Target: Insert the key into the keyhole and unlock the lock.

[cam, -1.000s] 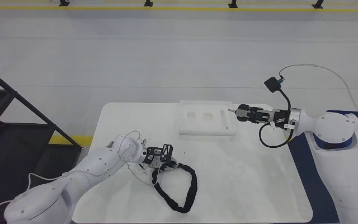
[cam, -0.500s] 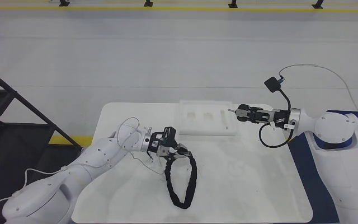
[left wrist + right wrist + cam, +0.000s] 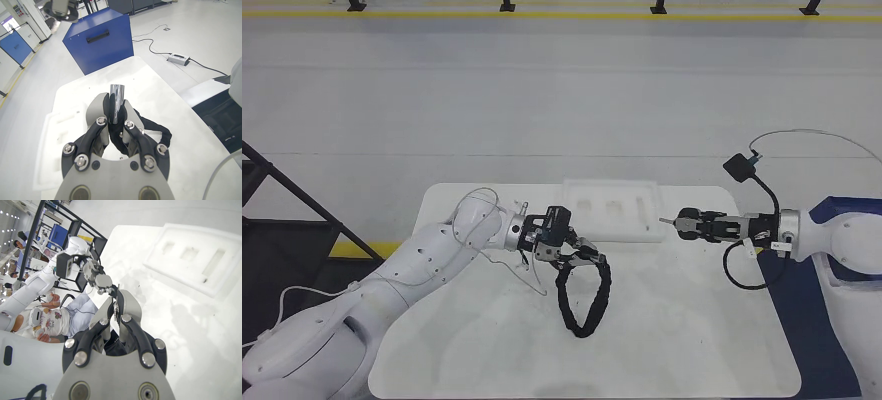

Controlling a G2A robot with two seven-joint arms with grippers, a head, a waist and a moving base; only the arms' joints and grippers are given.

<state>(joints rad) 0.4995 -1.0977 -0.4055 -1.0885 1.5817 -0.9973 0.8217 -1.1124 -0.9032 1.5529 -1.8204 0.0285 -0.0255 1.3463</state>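
The key point(image 3: 115, 310) is gripped by the right gripper point(image 3: 679, 221), the lock point(image 3: 117, 92) by the left gripper point(image 3: 115, 106) — pre-insertion; keyhole alignment is needed.

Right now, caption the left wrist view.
Left gripper shut on the chrome cylinder of a black fabric-sleeved cable lock, over the white table.

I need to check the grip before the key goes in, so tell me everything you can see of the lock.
The lock is a cable loop in a black fabric-looking sleeve, ending in a shiny metal cylinder. The left gripper is shut on the cylinder's base, its free end pointing away from the wrist. The loop trails beside the gripper over the white table; whether it rests there is unclear.
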